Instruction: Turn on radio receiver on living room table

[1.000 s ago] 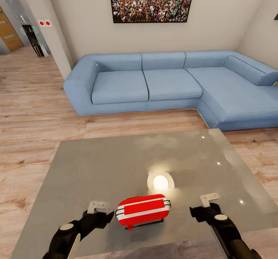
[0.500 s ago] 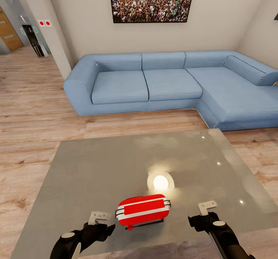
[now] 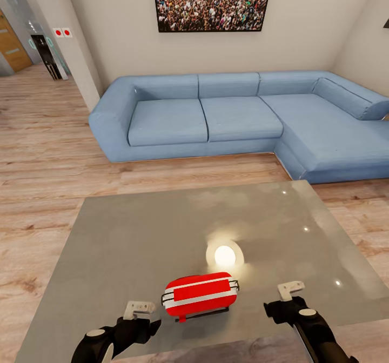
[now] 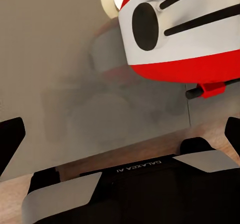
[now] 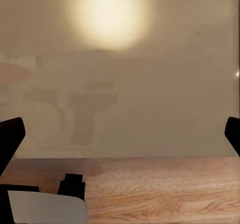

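The radio [image 3: 200, 294] sits on the table [image 3: 135, 233], close to the near edge, so the robot can reach it without leaning far. It lies with its red top and white band facing up. A bright spot of light [image 3: 225, 255] shines on the glass just behind it. The left gripper [image 3: 136, 313] hangs just beside the radio's left end, and the right gripper [image 3: 289, 291] waits near the other end, not touching. Both grippers are wide open and hold nothing. In the left wrist view the fingers [image 4: 11, 136] are spread far apart, and the radio's white face with its dark round dial [image 4: 145, 26] is close ahead. I think the left one is not lined up to press it. The blue sofa [image 3: 227, 120] is well behind.
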{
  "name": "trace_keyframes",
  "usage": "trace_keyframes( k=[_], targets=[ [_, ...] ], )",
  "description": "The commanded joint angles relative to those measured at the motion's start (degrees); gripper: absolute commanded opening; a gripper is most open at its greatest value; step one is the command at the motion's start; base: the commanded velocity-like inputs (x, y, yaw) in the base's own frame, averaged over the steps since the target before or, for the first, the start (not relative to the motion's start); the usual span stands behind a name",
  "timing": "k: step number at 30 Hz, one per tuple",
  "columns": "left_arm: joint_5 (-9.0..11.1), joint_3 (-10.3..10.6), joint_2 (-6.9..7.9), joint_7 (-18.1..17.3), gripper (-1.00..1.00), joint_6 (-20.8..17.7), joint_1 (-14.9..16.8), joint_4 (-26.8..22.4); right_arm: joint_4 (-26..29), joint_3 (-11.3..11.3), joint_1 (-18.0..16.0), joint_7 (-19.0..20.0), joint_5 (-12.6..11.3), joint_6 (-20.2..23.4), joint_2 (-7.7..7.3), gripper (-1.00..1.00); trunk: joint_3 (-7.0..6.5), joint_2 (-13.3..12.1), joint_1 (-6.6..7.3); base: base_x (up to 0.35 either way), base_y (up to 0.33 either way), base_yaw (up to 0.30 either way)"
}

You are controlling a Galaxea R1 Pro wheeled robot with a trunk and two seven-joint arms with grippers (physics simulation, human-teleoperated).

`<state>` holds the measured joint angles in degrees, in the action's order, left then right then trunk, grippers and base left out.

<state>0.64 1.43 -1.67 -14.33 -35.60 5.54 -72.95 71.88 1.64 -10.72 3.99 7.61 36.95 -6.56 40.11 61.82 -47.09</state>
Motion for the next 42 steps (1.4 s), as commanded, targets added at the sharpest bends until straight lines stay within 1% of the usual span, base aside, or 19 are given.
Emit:
trace_keyframes(
  k=[1, 5, 6, 9, 13, 15, 16, 18, 19, 21, 22, 25, 26, 28, 30, 33, 35, 39, 42],
  targets=[
    [0.0, 0.0, 0.0, 0.0, 1.0, 0.0, 0.0, 0.0, 0.33, -0.01, 0.0, 0.01, -0.03, 0.03, -0.01, 1.0, 0.0, 0.0, 0.0, 0.0, 0.0, 0.0],
    [0.03, -0.02, 0.0, 0.0, 1.0, 0.0, 0.0, 0.0, 5.57, 0.06, 0.0, 0.01, 0.23, 0.13, 0.04, 1.0, 0.0, 0.0, 0.0, 0.0, 0.0, 0.0],
    [0.05, -0.06, 0.14, 0.0, 1.0, 0.0, 0.0, 0.0, 8.31, 0.23, 0.0, -0.12, 0.53, 0.26, 0.07, 1.0, 0.0, 0.0, 0.0, 0.0, 0.0, 0.0],
    [0.06, -0.05, 0.27, 0.0, 1.0, 0.0, 0.0, 0.0, 10.77, 0.28, 0.0, -0.23, 0.71, 1.3, -0.07, 1.0, 0.0, 0.0, 0.0, 0.0, 0.0, 0.0],
    [0.06, -0.06, 0.33, 0.0, 1.0, 0.0, 0.0, 0.02, 13.91, 0.18, 0.0, -0.3, 1.08, 6.99, -0.37, 1.0, 0.0, 0.0, 0.0, 0.0, 0.0, 0.0],
    [0.06, -0.09, 0.34, 0.0, 1.0, 0.0, 0.0, 0.06, 15.89, 0.91, 0.0, -0.15, 2.88, 8.88, -0.43, 1.0, 0.0, 0.0, 0.0, 0.0, 0.0, 0.0],
    [0.06, -0.09, 0.35, 0.0, 1.0, 0.0, 0.0, 0.06, 16.18, 1.78, 0.0, -0.11, 3.8, 9.17, -0.43, 1.0, 0.0, 0.0, 0.0, 0.0, 0.0, 0.0],
    [0.06, -0.1, 0.35, 0.0, 1.0, 0.0, 0.0, 0.1, 16.87, 5.33, 0.04, 0.0, 7.1, 9.91, -0.45, 1.0, 0.0, 0.0, 0.0, 0.0, 0.0, 0.0],
    [0.06, -0.1, 0.35, 0.0, 1.0, 0.0, 0.0, 0.11, 16.98, 6.35, 0.07, 0.03, 7.99, 10.03, -0.46, 1.0, 0.0, 0.0, 0.0, 0.0, 0.0, 0.0],
    [0.06, -0.1, 0.35, 0.0, 1.0, 0.0, 0.0, 0.15, 17.28, 10.03, 0.25, 0.14, 11.24, 10.36, -0.41, 1.0, 0.0, 0.0, 0.0, 0.0, 0.0, 0.0],
    [0.07, -0.12, 0.35, 0.0, 1.0, 0.0, 0.0, 0.16, 17.41, 13.16, 0.28, 0.47, 13.5, 11.06, -0.21, 1.0, 0.0, 0.0, 0.0, 0.0, 0.0, 0.0],
    [0.07, -0.15, 0.35, 0.0, 1.0, 0.04, 0.0, 0.18, 17.47, 15.8, -0.15, 0.94, 14.63, 12.93, 0.07, 1.0, 0.0, 0.0, 0.0, 0.0, 0.0, 0.0],
    [0.08, -0.18, 0.35, 0.0, 1.0, 0.02, 0.0, 0.23, 17.55, 17.9, -1.79, 2.16, 15.16, 15.17, 0.31, 1.0, 0.0, 0.0, 0.0, 0.0, 0.0, 0.0],
    [0.1, -0.19, 0.35, 0.0, 1.0, 0.03, 0.0, 0.27, 17.57, 18.43, -2.8, 2.86, 15.26, 15.81, 0.38, 1.0, 0.0, 0.0, 0.0, 0.0, 0.0, 0.0],
    [0.12, -0.13, 0.35, 0.0, 1.0, 0.04, 0.0, 0.33, 17.58, 19.1, -6.02, 6.13, 15.37, 18.64, 0.49, 1.0, 0.0, 0.0, 0.0, 0.0, 0.0, 0.0],
    [0.08, -0.12, 0.35, 0.0, 1.0, 0.06, 0.0, 0.34, 17.57, 19.56, -8.59, 9.58, 15.45, 21.42, 0.5, 1.0, 0.0, 0.0, 0.0, 0.0, 0.0, 0.0],
    [0.07, -0.11, 0.35, 0.0, 1.0, 0.04, 0.0, 0.35, 17.53, 21.48, -10.48, 12.33, 15.51, 22.65, 0.5, 1.0, 0.0, 0.0, 0.0, 0.0, 0.0, 0.0],
    [0.07, -0.11, 0.35, 0.0, 1.0, 0.01, 0.0, 0.35, 17.51, 24.43, -12.16, 13.61, 15.57, 23.05, 0.55, 1.0, 0.0, 0.0, 0.0, 0.0, 0.0, 0.0],
    [0.07, -0.11, 0.35, 0.0, 1.0, 0.03, 0.0, 0.35, 17.54, 25.91, -12.72, 13.91, 15.55, 23.05, 0.67, 1.0, 0.0, 0.0, 0.0, 0.0, 0.0, 0.0]
  ],
)
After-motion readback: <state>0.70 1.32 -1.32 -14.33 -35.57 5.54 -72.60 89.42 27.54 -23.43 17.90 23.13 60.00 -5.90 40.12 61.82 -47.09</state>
